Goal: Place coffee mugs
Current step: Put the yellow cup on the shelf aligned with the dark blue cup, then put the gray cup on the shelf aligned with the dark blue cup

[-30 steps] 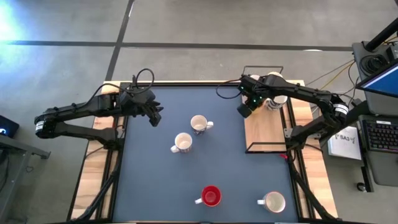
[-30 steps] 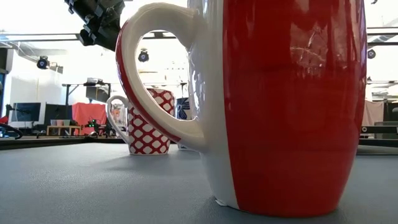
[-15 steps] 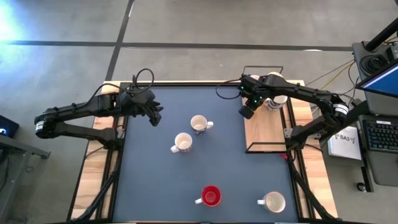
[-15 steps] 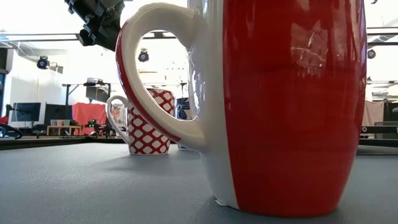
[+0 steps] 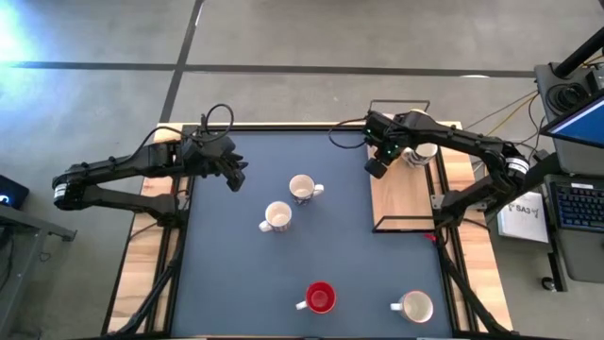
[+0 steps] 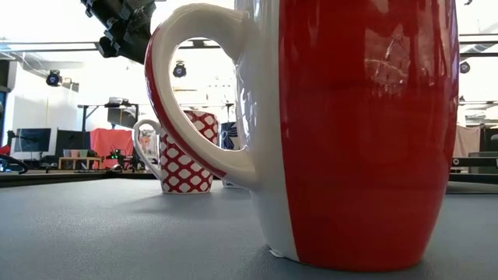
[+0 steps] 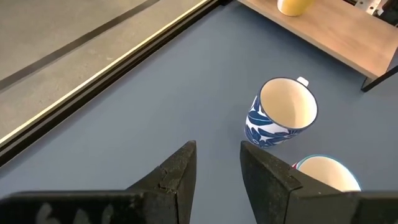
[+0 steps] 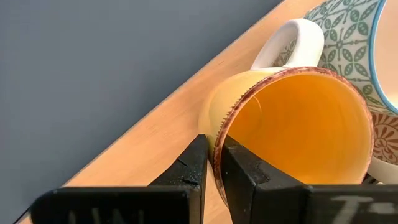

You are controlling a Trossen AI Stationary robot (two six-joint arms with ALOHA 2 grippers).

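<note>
An orange mug (image 8: 286,124) is tilted over the wooden board (image 8: 155,143) of a black-framed rack (image 5: 401,203) at the table's far right, with my right gripper (image 5: 377,163) shut on its rim. Two patterned mugs (image 8: 348,37) (image 8: 385,137) stand close beside it on the board. My left gripper (image 7: 214,171) hovers open above the mat at the far left, empty. On the mat stand a blue-flowered mug (image 5: 302,189), a red-checked mug (image 5: 276,217), a red mug (image 5: 319,297) and a white mug (image 5: 413,307). My right gripper pinches the orange mug's rim (image 8: 214,140) on the side away from its handle (image 8: 292,40), one finger (image 8: 249,180) inside the mug and one (image 8: 186,168) outside. The fingers come steeply from above. The mug tilts; whether its base touches the board, I cannot tell.
The rack's black wire frame (image 5: 396,104) rises around the board. The red mug (image 6: 358,132) fills the low view, with the red-checked mug (image 6: 183,152) behind it. A desk with a keyboard (image 5: 576,203) stands off the table's right edge.
My right gripper has rolled a little about its own pointing line over the rack's far-left corner, staying shut on the orange mug.
</note>
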